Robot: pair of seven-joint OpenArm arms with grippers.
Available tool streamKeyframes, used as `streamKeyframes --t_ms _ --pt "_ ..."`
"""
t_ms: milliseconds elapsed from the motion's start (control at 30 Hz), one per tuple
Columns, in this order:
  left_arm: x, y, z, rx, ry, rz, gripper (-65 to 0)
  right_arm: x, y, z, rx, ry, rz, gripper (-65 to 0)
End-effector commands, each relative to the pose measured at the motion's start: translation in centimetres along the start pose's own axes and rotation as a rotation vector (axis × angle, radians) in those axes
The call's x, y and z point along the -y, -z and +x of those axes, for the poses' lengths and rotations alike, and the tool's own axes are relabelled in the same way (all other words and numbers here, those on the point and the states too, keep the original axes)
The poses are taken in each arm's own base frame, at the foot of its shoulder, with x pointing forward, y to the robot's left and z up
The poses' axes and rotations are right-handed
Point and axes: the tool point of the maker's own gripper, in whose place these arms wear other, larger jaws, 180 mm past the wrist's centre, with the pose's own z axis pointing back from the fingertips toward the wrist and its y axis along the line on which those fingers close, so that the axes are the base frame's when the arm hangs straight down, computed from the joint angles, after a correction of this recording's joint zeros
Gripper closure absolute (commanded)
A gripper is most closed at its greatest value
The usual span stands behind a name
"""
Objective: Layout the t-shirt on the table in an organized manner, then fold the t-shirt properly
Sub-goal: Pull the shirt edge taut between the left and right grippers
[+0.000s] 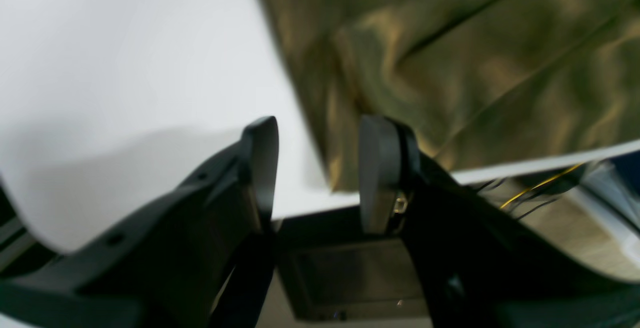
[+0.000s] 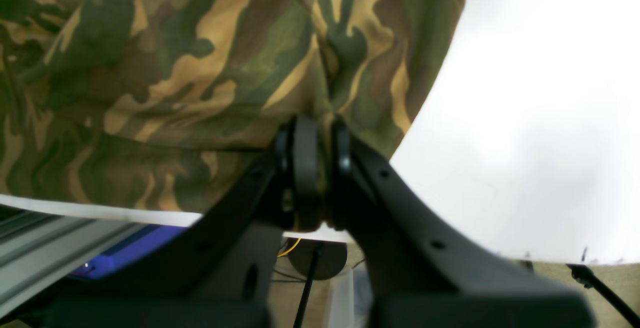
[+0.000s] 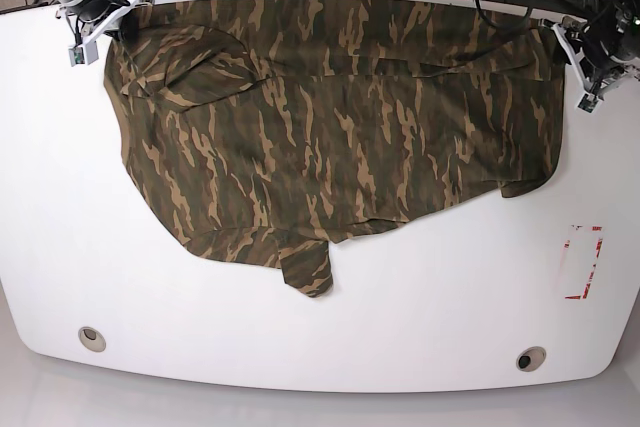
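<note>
White table (image 3: 420, 327), t-shirt (image 3: 340, 137) spread — right gripper (image 2: 320, 132) pinching cloth, wrist view only

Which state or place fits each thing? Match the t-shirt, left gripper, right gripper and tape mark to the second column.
1 t-shirt
2 left gripper
3 right gripper
4 tape mark

A shut on cloth
B open, holding nothing
C spread across the table
D on bare white surface beside the shirt

Pairs: 1-C, 2-B, 3-A, 4-D
</note>
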Motion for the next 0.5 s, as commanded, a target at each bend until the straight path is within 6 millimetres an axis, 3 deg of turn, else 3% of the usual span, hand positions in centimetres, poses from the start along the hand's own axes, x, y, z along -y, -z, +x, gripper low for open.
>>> streamKeyframes --t_ms 0,467 --pt "-0.3 -0.5 0.6 0.015 0.019 0.013 -24.7 0.4 -0.6 1.0 0.03 -0.018 -0.011 -0.5" --pt "4.2 1.2 1.4 0.005 0.106 -0.108 -24.7 0.3 -0.5 1.0 0.031 -0.016 -0.01 -0.5"
